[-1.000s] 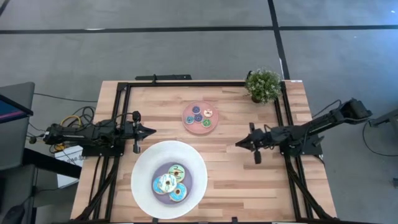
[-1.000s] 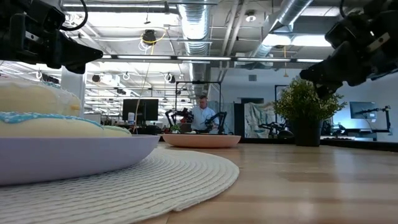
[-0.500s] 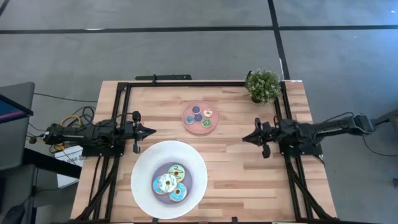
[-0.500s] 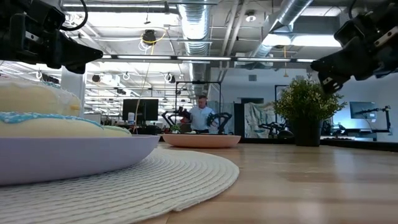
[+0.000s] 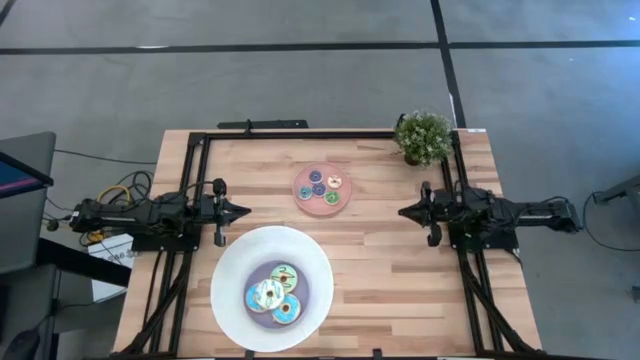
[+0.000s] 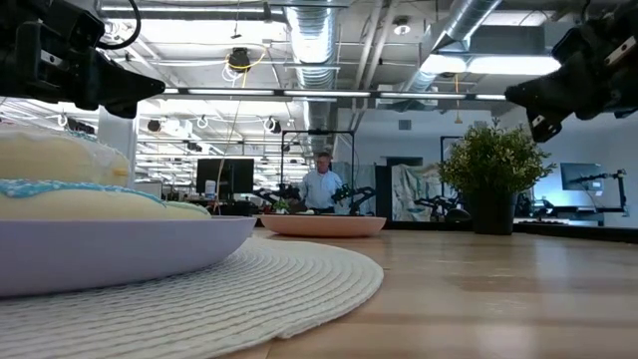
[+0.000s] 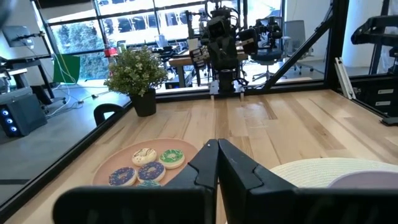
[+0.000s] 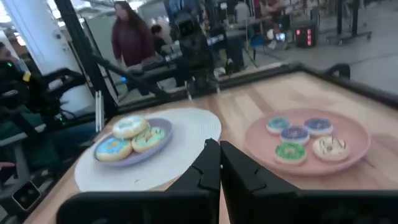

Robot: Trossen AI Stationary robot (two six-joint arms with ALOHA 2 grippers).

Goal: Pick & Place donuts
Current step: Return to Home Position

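A wooden table [image 5: 380,270] is seen from above, with one dark arm drawn back at each side. The left gripper [image 5: 243,211] is held above the table at its left edge, fingers pressed together on nothing. The right gripper [image 5: 403,212] is held above the right edge, likewise closed and empty.

Between them, toward the far side, is a pink plate [image 5: 308,200] on which the small donuts [image 5: 323,184] lie; five can be counted in the right wrist view. Nearer the front, four large donuts [image 5: 272,293] are crowded, one resting on the others, on a lavender plate [image 5: 300,275] set on a white woven mat [image 5: 230,265]. No donut is seen on the bare table, so the sorting is judged complete and only the parking of the arms remains.

Little risk is judged to be left. The mat's rim lies near the left gripper, so a low sweep of that arm could nudge it and jolt the crowded large donuts off their plate. A potted plant [image 5: 423,136] stands near the right arm and could be clipped if its elbow were swung wide.
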